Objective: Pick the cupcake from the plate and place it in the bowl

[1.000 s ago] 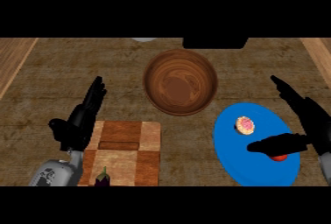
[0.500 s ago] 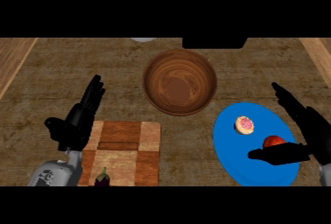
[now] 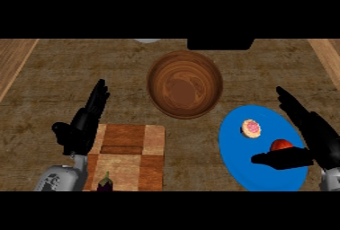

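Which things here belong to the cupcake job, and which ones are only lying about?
For the job:
cupcake
blue plate
wooden bowl
right hand

Lying about:
cutting board
eggplant
red fruit on the plate
left hand, resting open

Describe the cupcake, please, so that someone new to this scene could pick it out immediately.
Find the blue plate on the counter's right side, below the wooden bowl. Two small things sit on it: the cupcake lies nearer the bowl. It is pale and round with a pink top, unlike the red item beside the right hand.
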### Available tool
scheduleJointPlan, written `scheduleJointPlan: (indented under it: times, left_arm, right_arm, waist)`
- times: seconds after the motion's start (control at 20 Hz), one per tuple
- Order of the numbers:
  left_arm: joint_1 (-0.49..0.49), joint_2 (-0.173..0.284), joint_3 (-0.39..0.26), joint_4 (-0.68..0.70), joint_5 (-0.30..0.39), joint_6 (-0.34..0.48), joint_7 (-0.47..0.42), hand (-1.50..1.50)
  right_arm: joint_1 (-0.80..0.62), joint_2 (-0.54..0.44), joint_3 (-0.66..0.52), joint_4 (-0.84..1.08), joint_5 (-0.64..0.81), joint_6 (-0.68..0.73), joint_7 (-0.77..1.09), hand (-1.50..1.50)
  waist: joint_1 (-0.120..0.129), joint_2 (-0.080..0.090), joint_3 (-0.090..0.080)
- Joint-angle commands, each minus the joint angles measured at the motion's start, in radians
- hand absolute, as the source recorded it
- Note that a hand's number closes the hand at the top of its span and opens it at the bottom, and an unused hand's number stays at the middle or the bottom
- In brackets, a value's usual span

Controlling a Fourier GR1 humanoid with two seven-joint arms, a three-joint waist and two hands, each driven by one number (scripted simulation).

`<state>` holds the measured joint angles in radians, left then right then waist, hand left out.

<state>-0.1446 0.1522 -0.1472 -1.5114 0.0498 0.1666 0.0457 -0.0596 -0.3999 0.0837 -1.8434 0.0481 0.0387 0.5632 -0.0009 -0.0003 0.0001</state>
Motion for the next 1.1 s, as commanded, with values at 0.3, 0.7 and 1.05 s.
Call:
scheduleJointPlan:
  times: [0.3,0.7,1.05]
  left_arm:
    - [0.039,-0.015,0.041,-0.040,-0.025,-0.049,0.009,0.00]
    - [0.044,-0.055,0.031,-0.101,-0.069,-0.049,0.066,0.00]
    - [0.033,-0.054,0.071,-0.036,-0.056,-0.087,0.007,0.00]
  right_arm:
    - [-0.062,0.104,-0.077,0.242,0.040,0.048,-0.149,-1.50]
    - [0.030,0.149,-0.076,0.256,0.157,0.023,-0.238,-1.50]
    - [-0.028,0.129,-0.049,0.323,0.281,0.036,-0.177,-1.50]
  waist:
    - [0.005,0.001,0.000]
    - [0.003,-0.001,0.000]
    - [0.001,0.000,0.000]
